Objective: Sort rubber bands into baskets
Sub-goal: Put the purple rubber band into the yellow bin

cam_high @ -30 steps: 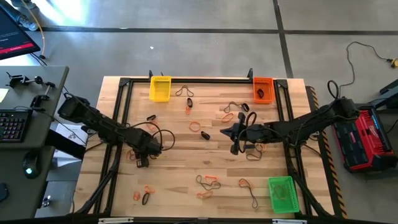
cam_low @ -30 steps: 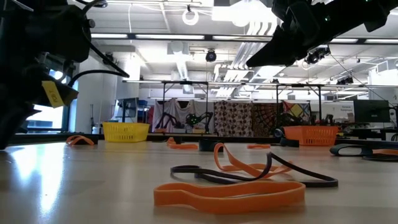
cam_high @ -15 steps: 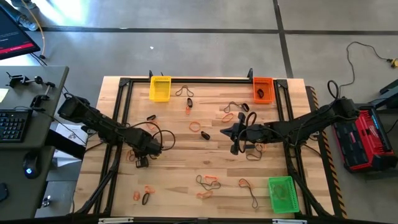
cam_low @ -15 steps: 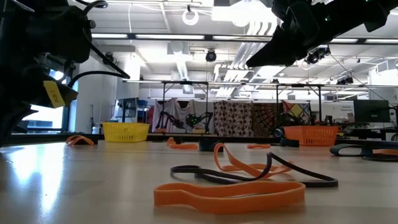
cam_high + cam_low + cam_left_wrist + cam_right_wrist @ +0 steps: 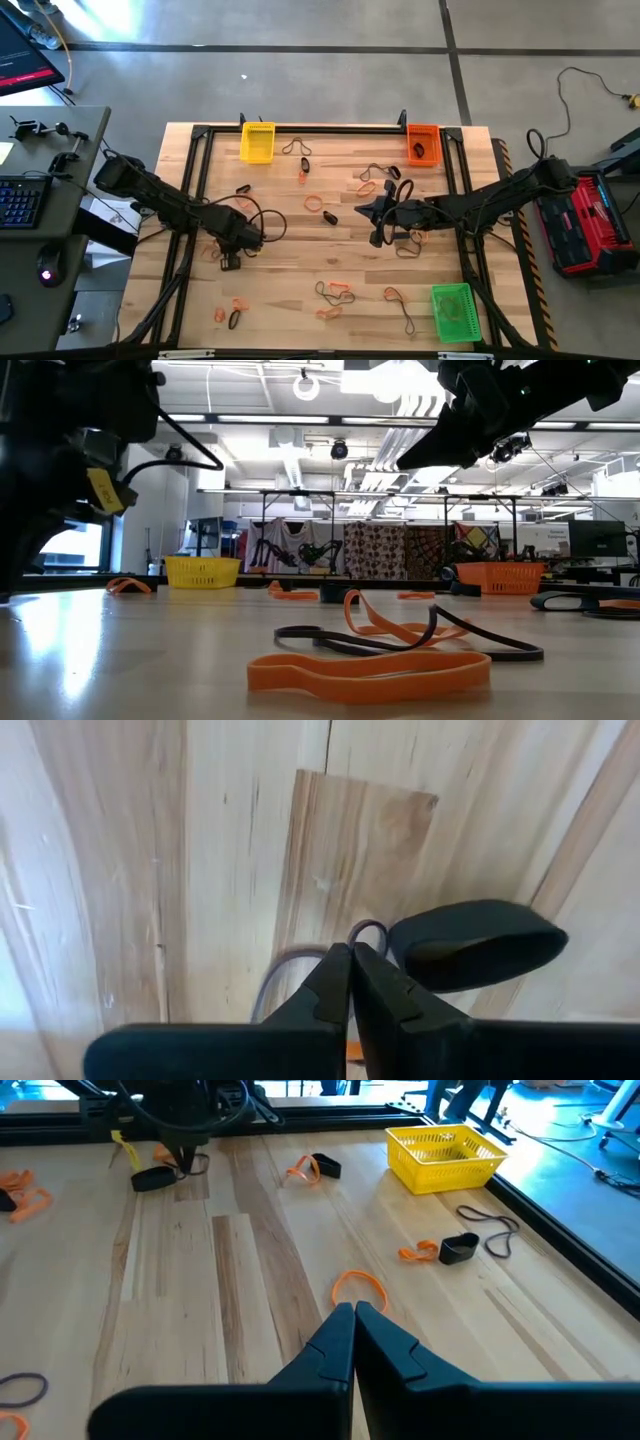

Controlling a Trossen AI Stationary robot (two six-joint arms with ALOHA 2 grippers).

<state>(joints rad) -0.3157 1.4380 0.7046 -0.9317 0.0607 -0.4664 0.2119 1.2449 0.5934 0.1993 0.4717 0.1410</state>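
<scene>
Rubber bands in orange, black and olive-tan lie scattered over the wooden table (image 5: 290, 300). My left gripper (image 5: 351, 952) points down at the table's left middle (image 5: 230, 260), shut on a thin olive-tan band (image 5: 290, 960). A wide black band (image 5: 475, 942) lies just beside it. My right gripper (image 5: 353, 1312) hangs shut and holds nothing above the table's middle (image 5: 368, 213), with an orange band (image 5: 358, 1286) on the wood ahead of it. The yellow basket (image 5: 257, 142) and the orange basket (image 5: 423, 145) stand at the far edge. The green basket (image 5: 452, 312) stands near right. My left gripper pinches the thin olive-tan band between its two fingertips, where a small loop (image 5: 367, 928) sticks out past them. The fingers come from above, pointing down. The rest of the band (image 5: 283, 968) curves away slack on the wood.
A black frame (image 5: 320, 128) runs round the table top. A red and black case (image 5: 582, 225) sits on the floor to the right, and a desk with a keyboard (image 5: 20, 200) stands to the left. An orange band (image 5: 370, 670) and a black band (image 5: 400, 640) lie near the front edge.
My left wrist has rolled a little over the same spot: in the low view its yellow tag has swung up and to the right. My right arm has kept still.
</scene>
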